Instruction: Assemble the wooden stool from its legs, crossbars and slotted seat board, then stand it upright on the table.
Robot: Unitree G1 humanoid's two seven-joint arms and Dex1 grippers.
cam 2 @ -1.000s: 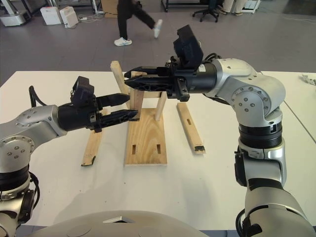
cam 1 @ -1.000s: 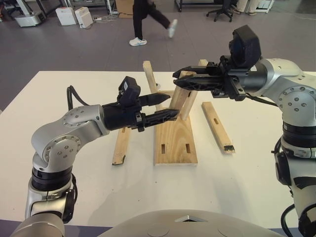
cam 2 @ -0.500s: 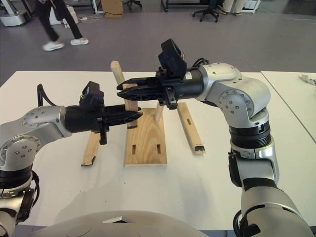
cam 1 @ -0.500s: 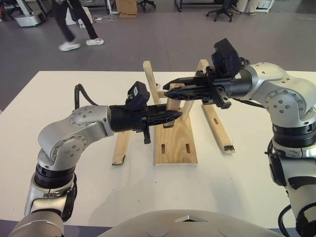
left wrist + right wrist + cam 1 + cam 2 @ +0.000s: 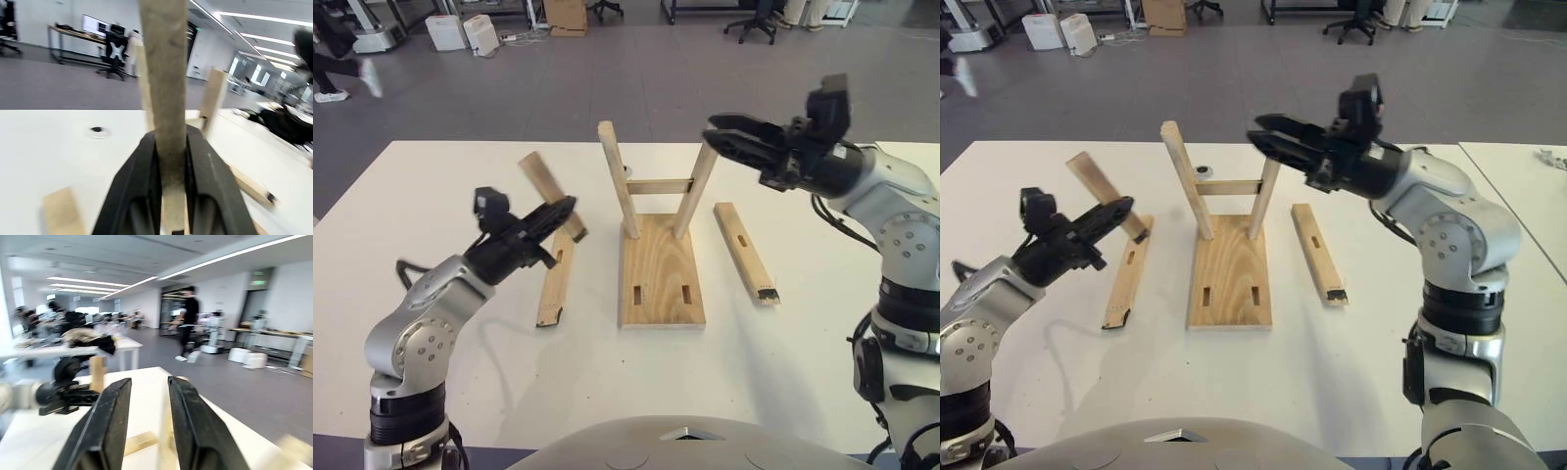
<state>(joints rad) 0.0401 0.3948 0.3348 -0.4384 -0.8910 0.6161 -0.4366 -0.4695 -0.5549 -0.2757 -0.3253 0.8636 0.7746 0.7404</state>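
The slotted seat board (image 5: 661, 279) lies flat mid-table. Two legs (image 5: 617, 181) stand up from its far end, joined by a crossbar (image 5: 658, 186). One loose leg (image 5: 554, 284) lies left of the board and another (image 5: 744, 251) lies right of it. My left gripper (image 5: 560, 210) is out to the left above the table, shut on a further crossbar (image 5: 164, 98) that tilts across its fingers. My right gripper (image 5: 713, 130) hovers open just above the top of the right upright leg (image 5: 695, 191), with nothing between its fingers (image 5: 105, 426).
A small round grommet (image 5: 1203, 172) sits in the white table (image 5: 783, 372) behind the upright legs. The table's front half is bare white surface. Beyond the far edge is open floor with office chairs and boxes.
Both arms have drawn away from the upright legs. The left one swung back to the left and now holds a crossbar. The right one pulled back to the right, fingers open.
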